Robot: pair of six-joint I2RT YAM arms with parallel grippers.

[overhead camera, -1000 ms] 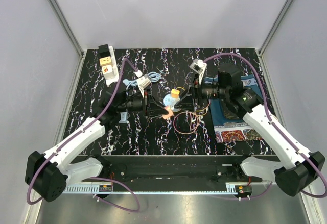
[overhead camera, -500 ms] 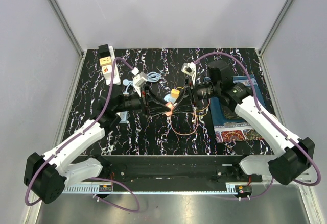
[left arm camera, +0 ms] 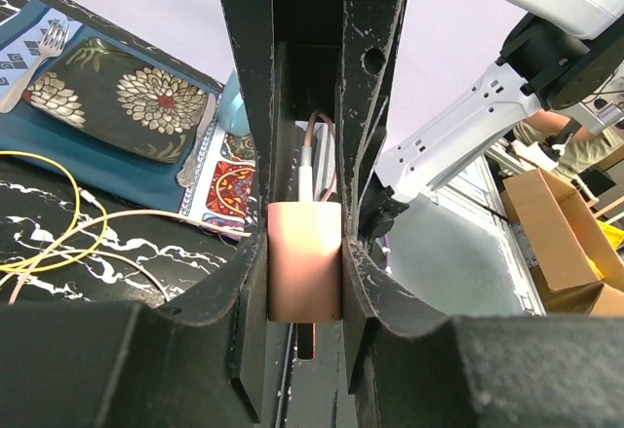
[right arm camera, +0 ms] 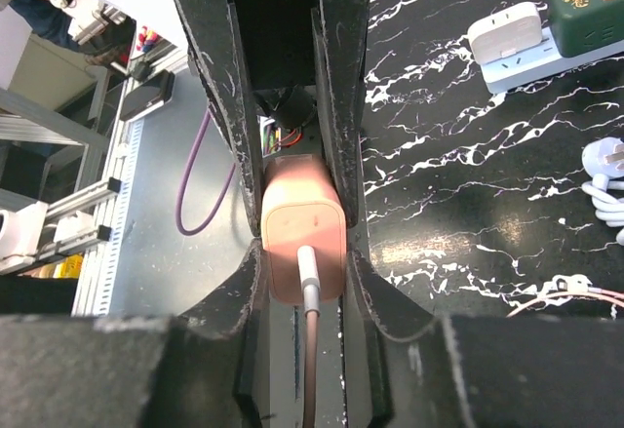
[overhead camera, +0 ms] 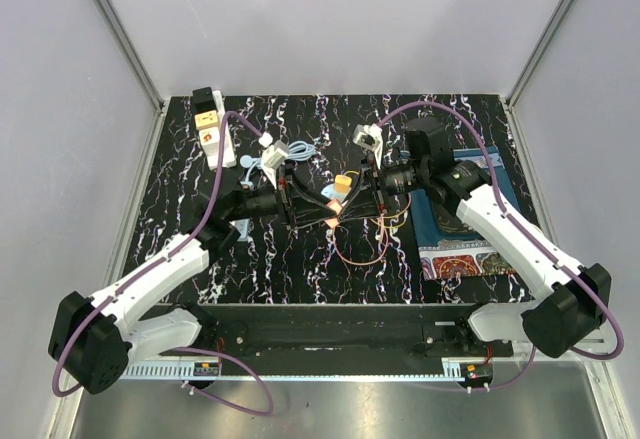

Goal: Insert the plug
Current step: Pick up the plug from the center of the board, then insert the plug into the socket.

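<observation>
A pink-orange plug [overhead camera: 331,217] hangs above the middle of the table between the two grippers. In the left wrist view the plug [left arm camera: 304,262] sits pinched between the jaws of my left gripper [left arm camera: 304,252], a dark prong showing below the plug. In the right wrist view the plug [right arm camera: 304,238] shows its cable end, and my right gripper [right arm camera: 304,223] presses against both its sides. The two grippers [overhead camera: 318,211] [overhead camera: 350,201] face each other from left and right. The white power strip [overhead camera: 212,131] lies at the far left corner.
Thin pink and yellow cables [overhead camera: 365,244] loop on the black marbled table [overhead camera: 300,259] below the plug. A white plug with a light-blue cord [overhead camera: 283,152] lies behind the left gripper. A patterned placemat with a plate [overhead camera: 462,234] lies at the right.
My right arm moved left toward the left gripper, and its jaws closed onto the plug. The left gripper kept its hold and barely moved.
</observation>
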